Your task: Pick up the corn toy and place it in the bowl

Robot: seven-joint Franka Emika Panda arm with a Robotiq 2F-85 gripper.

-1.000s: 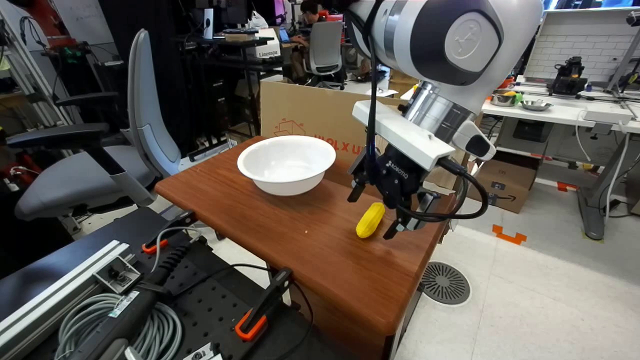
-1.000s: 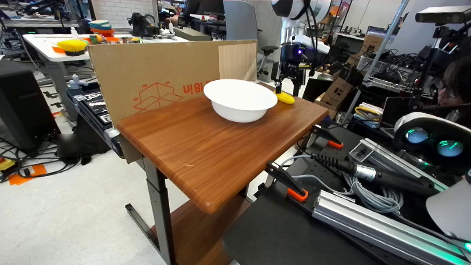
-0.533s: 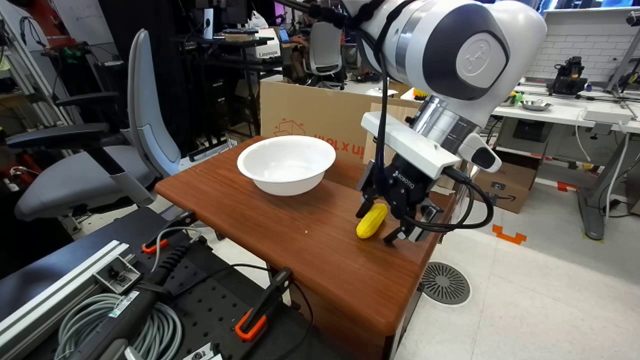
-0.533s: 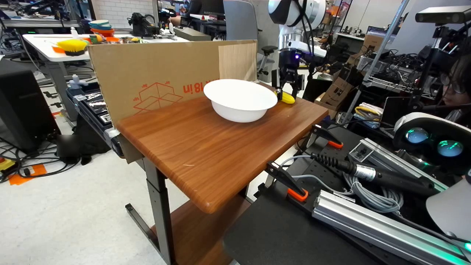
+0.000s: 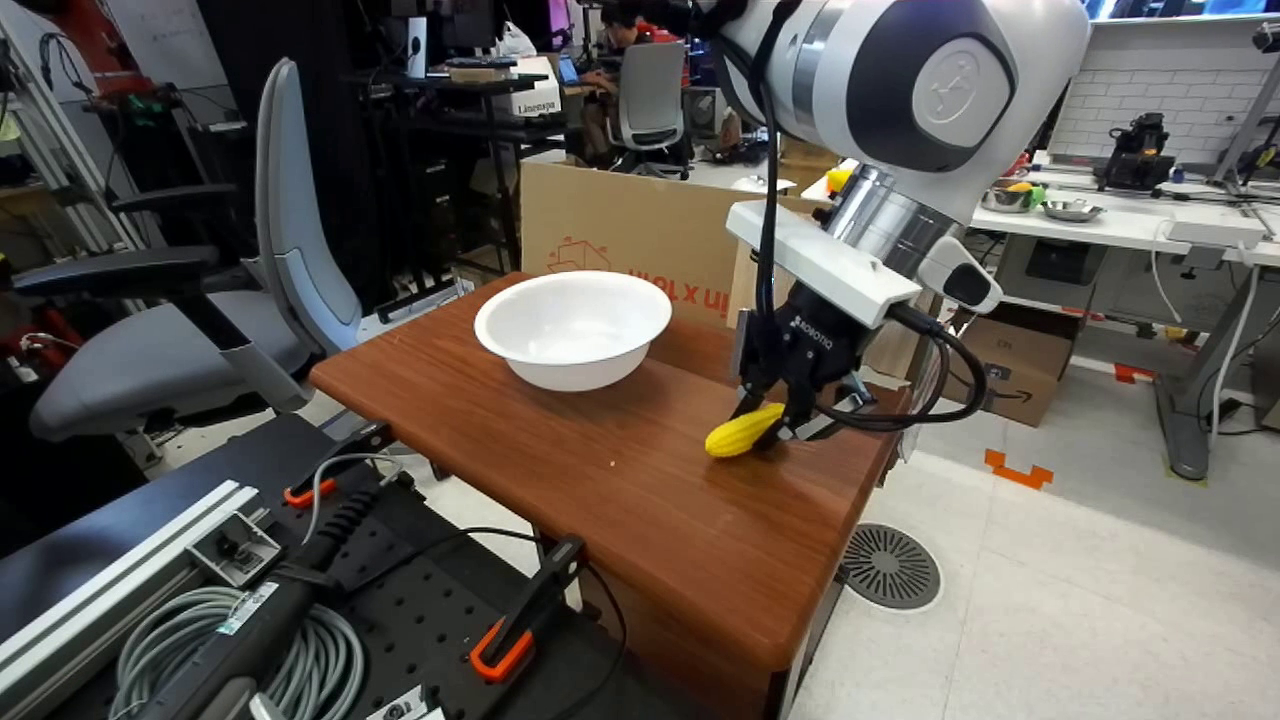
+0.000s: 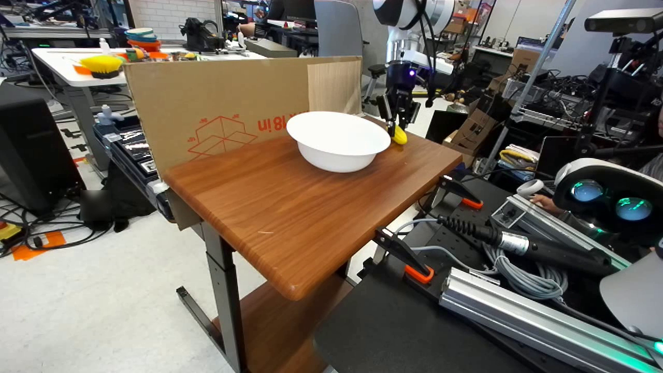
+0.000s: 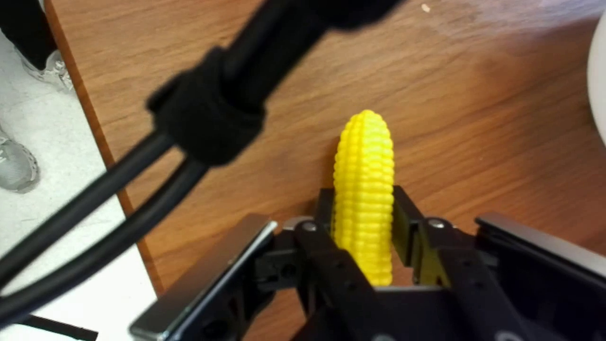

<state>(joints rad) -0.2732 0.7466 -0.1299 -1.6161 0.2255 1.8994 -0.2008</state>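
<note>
The robot arm (image 5: pixel 930 95) slants down at right, its gripper (image 5: pixel 756 424) angled low, fingers (image 7: pixel 404 217) closing around the yellow corn toy.

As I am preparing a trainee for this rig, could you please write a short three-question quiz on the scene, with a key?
1. True or false: in the wrist view, the jaws hold the yellow, cob-shaped corn toy from both sides.
2. Multiple choice: the wide, round, white bowl stands on A) the grey office chair, B) the brown wood-grain table, C) the black perforated board.
3. Fill in: the brown cardboard panel beside the table bears ____ printing.

Key: 1. True; 2. B; 3. red.
</note>
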